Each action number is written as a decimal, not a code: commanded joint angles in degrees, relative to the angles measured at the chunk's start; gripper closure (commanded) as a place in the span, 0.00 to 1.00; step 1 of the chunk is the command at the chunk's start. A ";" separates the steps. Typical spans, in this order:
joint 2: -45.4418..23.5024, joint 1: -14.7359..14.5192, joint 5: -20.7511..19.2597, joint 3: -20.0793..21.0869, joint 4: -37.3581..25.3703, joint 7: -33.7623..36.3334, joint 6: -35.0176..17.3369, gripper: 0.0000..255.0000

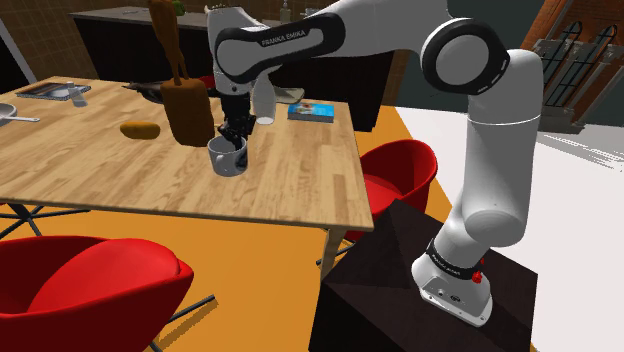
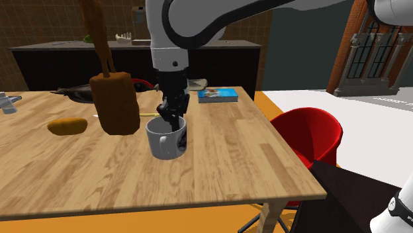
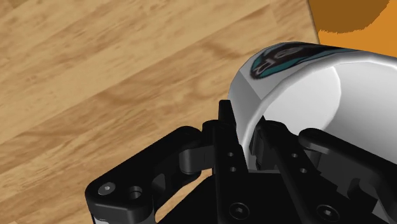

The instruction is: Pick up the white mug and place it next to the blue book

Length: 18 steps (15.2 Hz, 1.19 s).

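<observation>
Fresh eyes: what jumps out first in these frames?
The black gripper points straight down at the white mug near the middle of the wooden table, one finger inside the rim and one outside, clasping the wall. A tall brown block stands beside the mug, and the blue book lies at the table's far edge. A bright red chair sits at the near side in the shoulder view.

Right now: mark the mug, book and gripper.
mug (image 2: 165, 142), second exterior view, side wall.
book (image 2: 218, 94), second exterior view, top cover.
gripper (image 2: 171, 121), second exterior view, between fingertips at mug rim.
</observation>
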State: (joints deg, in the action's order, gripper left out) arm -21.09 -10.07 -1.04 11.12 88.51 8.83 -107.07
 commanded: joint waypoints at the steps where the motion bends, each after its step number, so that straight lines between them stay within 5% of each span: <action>1: 0.24 0.00 0.05 0.03 -1.24 0.00 1.50 1.00; 8: 0.67 -0.10 0.13 0.11 -5.69 0.10 6.36 1.00; 18: 6.01 8.42 1.66 -3.91 1.52 -12.35 4.82 1.00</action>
State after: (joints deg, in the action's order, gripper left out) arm -15.45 -2.72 0.48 7.77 89.28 -1.83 -101.91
